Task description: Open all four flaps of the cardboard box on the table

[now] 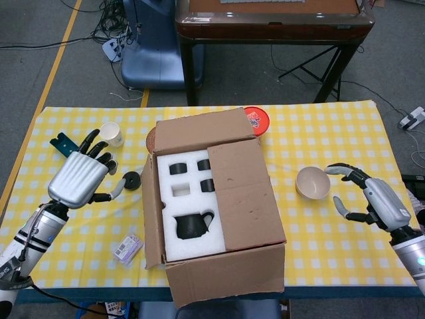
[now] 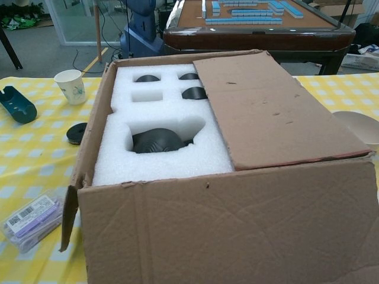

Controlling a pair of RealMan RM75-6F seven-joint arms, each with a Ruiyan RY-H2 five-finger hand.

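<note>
On the cardboard box (image 1: 216, 212) at table centre, three flaps are seen folded out, only the three-o'clock flap (image 1: 246, 193) left covering the foam, while left hand (image 1: 78, 179) and right hand (image 1: 372, 203) are held empty, fingers spread.

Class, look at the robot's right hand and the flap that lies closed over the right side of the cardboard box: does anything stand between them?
Yes. A beige bowl sits on the table between the right hand and the closed flap, well below the fingertips. The hand would likely need to pass over or around it.
</note>
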